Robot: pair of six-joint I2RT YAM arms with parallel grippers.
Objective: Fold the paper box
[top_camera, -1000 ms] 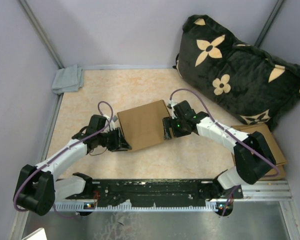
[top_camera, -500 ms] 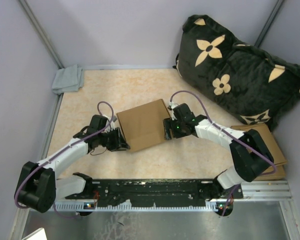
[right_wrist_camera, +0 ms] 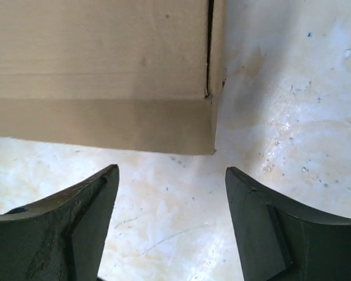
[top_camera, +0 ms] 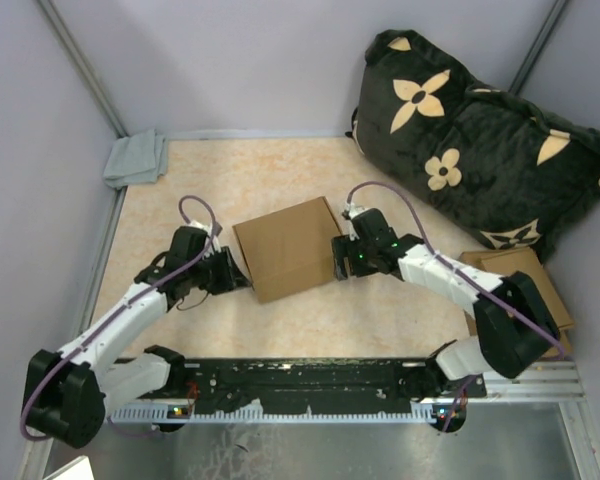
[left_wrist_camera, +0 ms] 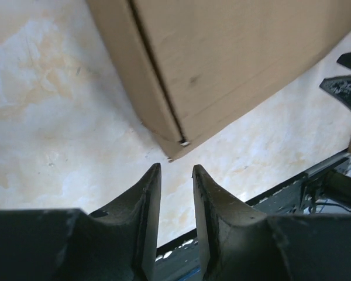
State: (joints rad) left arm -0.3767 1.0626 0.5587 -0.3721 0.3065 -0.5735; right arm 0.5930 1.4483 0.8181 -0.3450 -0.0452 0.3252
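The paper box (top_camera: 285,247) is plain brown cardboard and lies closed and flat-topped on the beige table. In the left wrist view its near corner (left_wrist_camera: 234,58) sits just beyond my fingertips. In the right wrist view its side wall and corner (right_wrist_camera: 99,58) lie just ahead of the jaws. My left gripper (top_camera: 240,280) (left_wrist_camera: 175,170) is off the box's near-left corner, open by a narrow gap and empty. My right gripper (top_camera: 340,268) (right_wrist_camera: 171,170) is at the box's right side, wide open and empty, not touching it.
A black pillow with cream flowers (top_camera: 470,140) fills the back right. A grey cloth (top_camera: 135,158) lies in the back left corner. Flat cardboard sheets (top_camera: 530,290) lie at the right edge. A black rail (top_camera: 310,378) runs along the near edge, and walls close in both sides.
My left gripper has drawn back to the left, away from the box's near-left corner. My right gripper has shifted slightly right along the box's side. The box has barely moved.
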